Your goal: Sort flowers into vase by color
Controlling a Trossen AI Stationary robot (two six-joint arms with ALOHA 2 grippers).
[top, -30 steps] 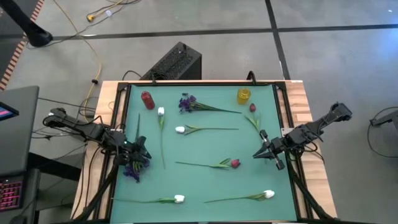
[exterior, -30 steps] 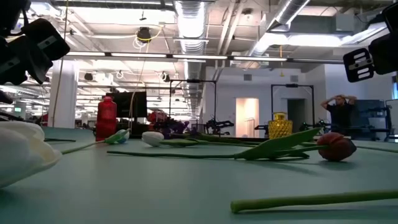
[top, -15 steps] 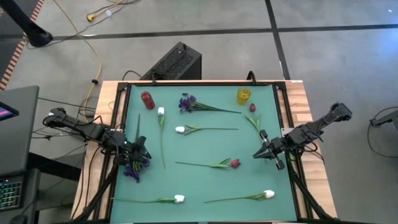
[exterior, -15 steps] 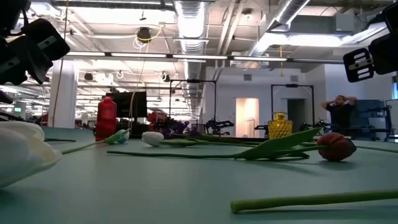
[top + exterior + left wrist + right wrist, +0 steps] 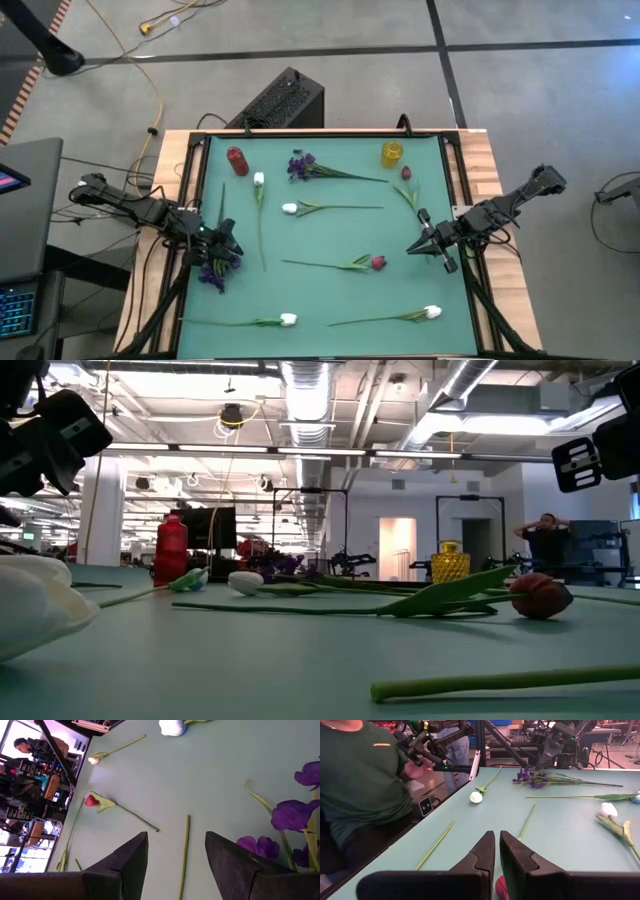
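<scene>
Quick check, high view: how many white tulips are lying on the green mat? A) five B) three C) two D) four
D: four white tulips lie on the mat, one near the red vase, one mid-table, and two along the near edge.

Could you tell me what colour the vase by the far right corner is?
Yellow vase; clearest in the high view.

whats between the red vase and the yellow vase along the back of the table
A purple flower, its stem running toward the yellow vase, lies between it and the red vase; the high view shows this.
</scene>
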